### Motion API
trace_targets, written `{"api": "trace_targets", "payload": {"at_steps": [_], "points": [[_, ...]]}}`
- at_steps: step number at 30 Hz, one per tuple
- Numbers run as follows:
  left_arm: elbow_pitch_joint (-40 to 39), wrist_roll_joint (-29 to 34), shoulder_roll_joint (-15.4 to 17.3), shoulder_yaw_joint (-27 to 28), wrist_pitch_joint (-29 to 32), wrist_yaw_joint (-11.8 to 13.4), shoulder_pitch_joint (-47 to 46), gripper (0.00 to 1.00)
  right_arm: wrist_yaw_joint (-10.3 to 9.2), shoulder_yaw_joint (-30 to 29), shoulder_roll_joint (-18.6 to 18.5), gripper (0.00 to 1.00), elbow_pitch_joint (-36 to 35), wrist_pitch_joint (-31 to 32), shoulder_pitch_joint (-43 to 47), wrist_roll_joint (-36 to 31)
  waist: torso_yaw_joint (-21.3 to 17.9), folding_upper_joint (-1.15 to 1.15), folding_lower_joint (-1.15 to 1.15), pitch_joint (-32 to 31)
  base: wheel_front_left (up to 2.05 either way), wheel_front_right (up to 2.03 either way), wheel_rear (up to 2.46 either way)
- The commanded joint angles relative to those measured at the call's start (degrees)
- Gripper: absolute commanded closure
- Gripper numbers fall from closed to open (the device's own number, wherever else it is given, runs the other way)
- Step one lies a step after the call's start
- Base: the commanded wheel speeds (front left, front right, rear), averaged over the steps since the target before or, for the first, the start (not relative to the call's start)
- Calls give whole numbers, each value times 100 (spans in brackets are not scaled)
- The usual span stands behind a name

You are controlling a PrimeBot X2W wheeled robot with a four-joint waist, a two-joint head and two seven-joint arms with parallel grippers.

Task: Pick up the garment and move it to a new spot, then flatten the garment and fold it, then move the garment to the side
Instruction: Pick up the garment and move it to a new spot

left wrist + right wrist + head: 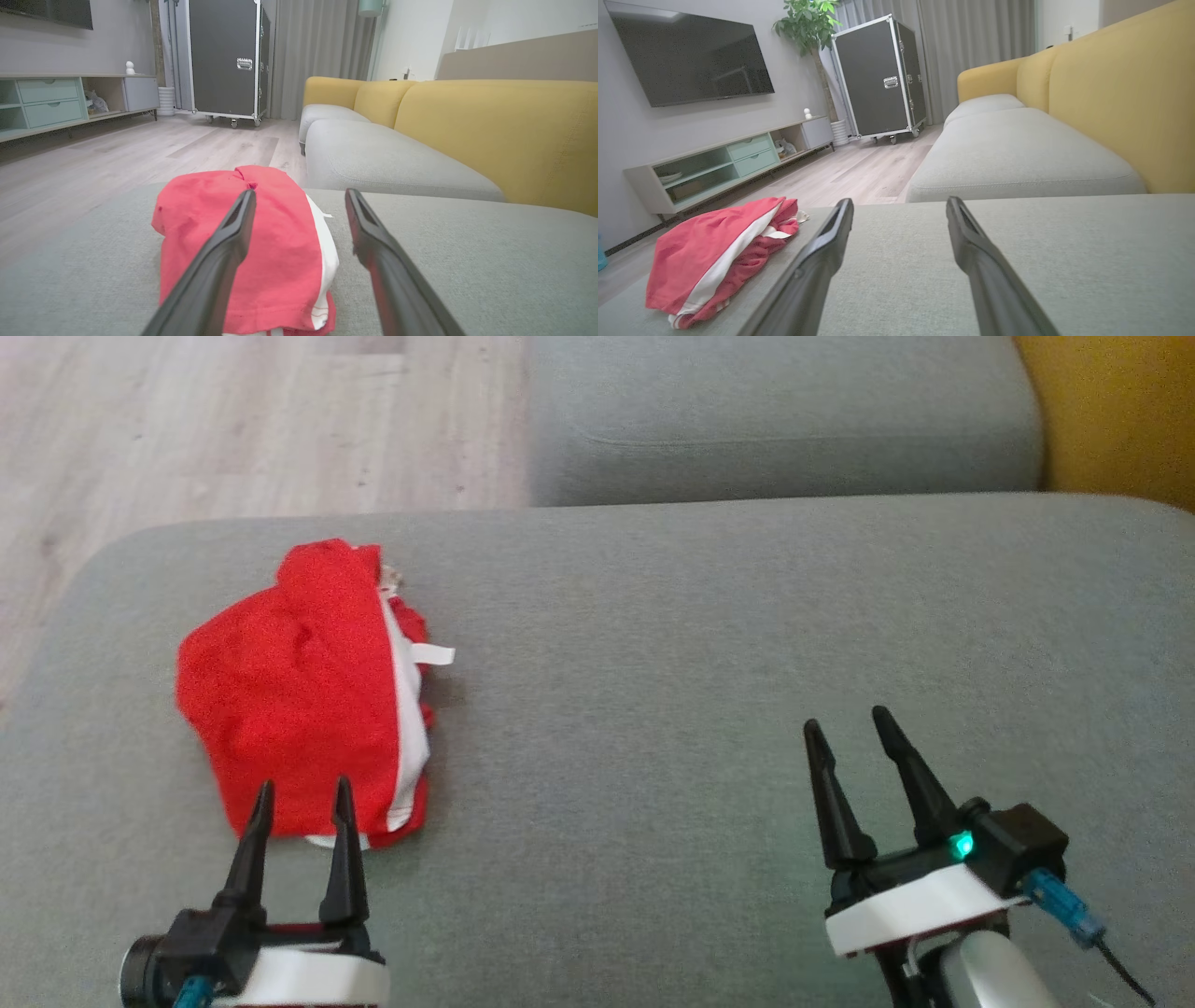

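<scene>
The garment [299, 691] lies as a red bundle on the left part of the grey cushion [653, 663], close to the cushion's left edge. My left gripper [305, 786] is right at its near end, so in the head view the fingertips overlap the near hem. The bundle's long axis runs away from me, the same way those fingers point, and a white band [408, 709] runs down its right side. In the left wrist view the garment [275, 242] sits under the left finger and the gap, while the other finger lies over bare cushion just right of the band. The opening is therefore centred nearer the bundle's right edge than its middle. Those fingers are fully open and hold nothing; whether they touch the cloth I cannot tell. My right gripper [845, 717] is well apart, out over bare cushion, and the garment [710, 252] lies off to its left. Its fingers are also spread and empty. I judge this a left-arm grasp: shift slightly left, go down, then close on the near end.
</scene>
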Motion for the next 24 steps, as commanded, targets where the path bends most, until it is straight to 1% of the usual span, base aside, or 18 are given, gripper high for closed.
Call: {"api": "trace_targets", "payload": {"at_steps": [1,2,15,19,24], "points": [[-157,84,-4,272,-55,-45,-85,0,-4,201,-34,0,-158,-68,-68,-14,249,0,0,-91,0,0,0],[-157,84,-4,272,-55,-45,-85,0,-4,201,-34,0,-158,-68,-68,-14,249,0,0,-91,0,0,0],[-190,230,-8,529,-55,-78,197,0,-4,822,-34,0,-86,-68,97,141,1242,0,0,-345,0,0,0],[-212,262,-8,583,-55,-110,242,0,-4,959,-34,0,-67,-68,126,219,1441,0,0,-393,0,0,0],[-240,290,-8,647,-55,-139,269,0,-4,1068,-34,0,-67,-68,133,286,1576,0,0,-407,0,0,0]]}}
